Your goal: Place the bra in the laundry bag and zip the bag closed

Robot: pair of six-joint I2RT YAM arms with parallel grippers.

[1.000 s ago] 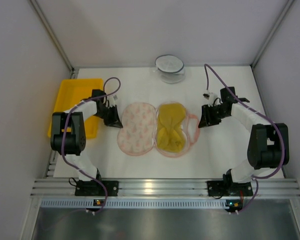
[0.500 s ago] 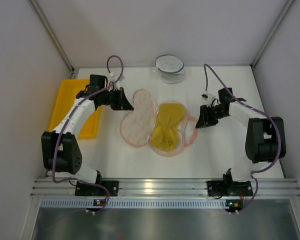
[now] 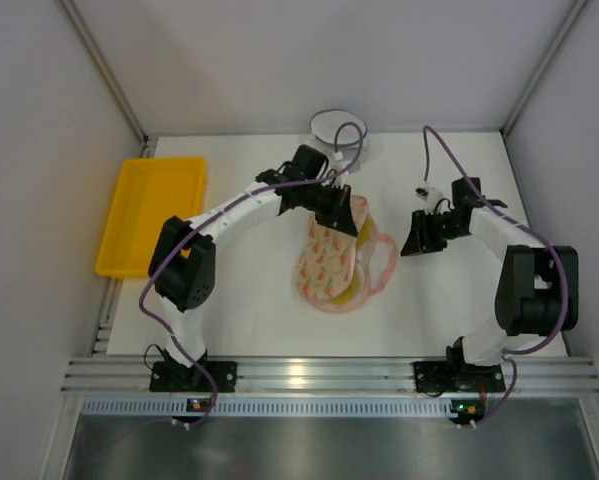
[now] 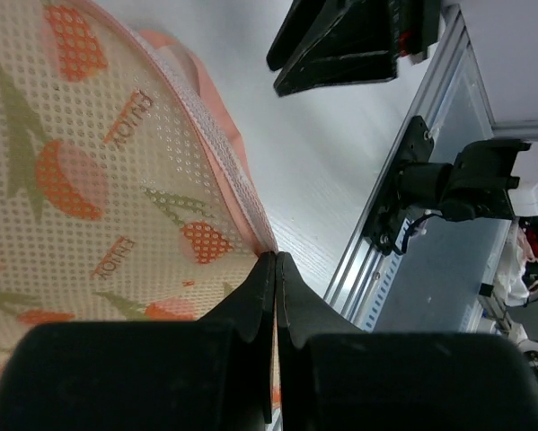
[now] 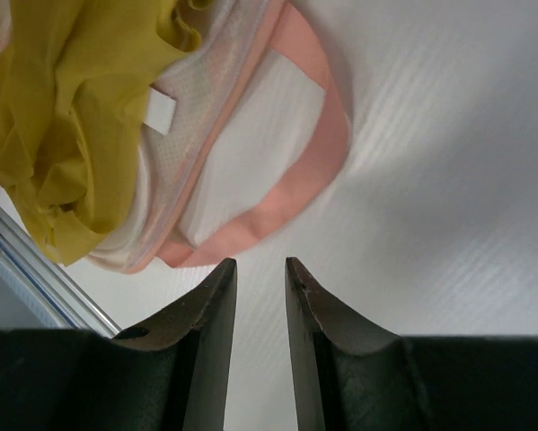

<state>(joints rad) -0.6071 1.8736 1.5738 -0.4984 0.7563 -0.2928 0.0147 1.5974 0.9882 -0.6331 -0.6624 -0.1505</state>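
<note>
The laundry bag (image 3: 324, 268) lies on the table. 1 half is raised and leans over the other, where the bra (image 5: 44, 135) sits. Its print carries a word like "ENJOY". The left gripper (image 3: 347, 215) pinches the bag's pink rim. The right gripper (image 3: 416, 243) hovers beside the bag, its fingers slightly apart and empty. Farther back are a yellow tray (image 3: 149, 215) and a clear bowl (image 3: 331, 128).

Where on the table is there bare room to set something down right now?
Bare table along the near edge, between the laundry bag and the front rail. Crowded mid-table: left gripper shut on the bag, right gripper beside it, bowl behind.
</note>
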